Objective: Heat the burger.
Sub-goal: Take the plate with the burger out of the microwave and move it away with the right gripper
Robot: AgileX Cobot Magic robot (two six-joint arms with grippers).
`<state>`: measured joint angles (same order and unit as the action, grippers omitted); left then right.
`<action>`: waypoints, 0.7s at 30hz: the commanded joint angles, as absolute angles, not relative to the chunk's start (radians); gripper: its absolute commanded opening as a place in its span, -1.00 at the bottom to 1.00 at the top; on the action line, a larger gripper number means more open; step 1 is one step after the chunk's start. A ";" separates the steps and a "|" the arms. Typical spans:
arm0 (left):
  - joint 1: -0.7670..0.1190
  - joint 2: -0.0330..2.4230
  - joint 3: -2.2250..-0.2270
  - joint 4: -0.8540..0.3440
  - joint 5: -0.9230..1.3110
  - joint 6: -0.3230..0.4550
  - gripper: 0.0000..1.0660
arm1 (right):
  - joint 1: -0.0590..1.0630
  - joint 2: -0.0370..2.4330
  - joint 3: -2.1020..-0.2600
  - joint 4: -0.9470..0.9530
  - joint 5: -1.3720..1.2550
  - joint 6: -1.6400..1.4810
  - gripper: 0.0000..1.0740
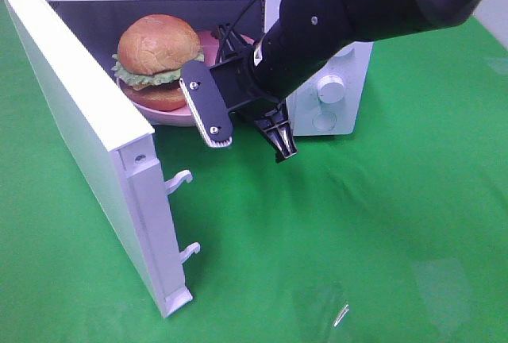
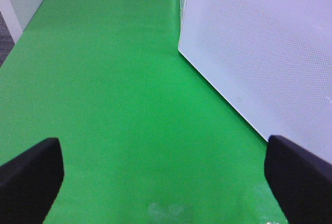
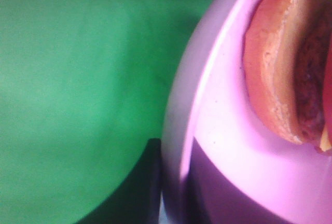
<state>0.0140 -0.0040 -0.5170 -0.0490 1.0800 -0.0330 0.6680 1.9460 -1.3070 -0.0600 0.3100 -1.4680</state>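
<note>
Tool work first: the right tool (image 1: pixel 252 132) is narrowed onto the rim of the pink plate (image 1: pixel 176 114), one finger visibly against that rim in the wrist view, and it is sliding plate and food through the microwave's (image 1: pixel 333 81) mouth. The burger (image 1: pixel 159 61) sits on the plate, inside the cavity toward ten o'clock of the overhead view, bun glossy, lettuce frilled out between the halves. The door (image 1: pixel 95 152) stands swung wide toward eight o'clock, its latch hooks pointing at the green worktop (image 1: pixel 381 232). The left tool (image 2: pixel 166 182) hangs spread wide and empty above bare green cloth, beside the microwave's casing. I judge the loading step nearly done; next the right tool must let go of the rim and draw back clear of the opening, so the door can be pushed shut without catching the arm.
</note>
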 commanded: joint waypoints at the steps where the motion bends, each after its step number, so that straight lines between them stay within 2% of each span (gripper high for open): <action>1: 0.015 -0.021 -0.518 -0.050 1.066 -0.029 0.88 | 0.655 1.875 -1.253 -0.072 0.236 -1.443 -1.00; 21: 0.015 -0.021 -0.518 -0.050 1.066 -0.029 0.88 | 0.690 1.694 -1.034 -0.118 0.172 -1.439 -1.00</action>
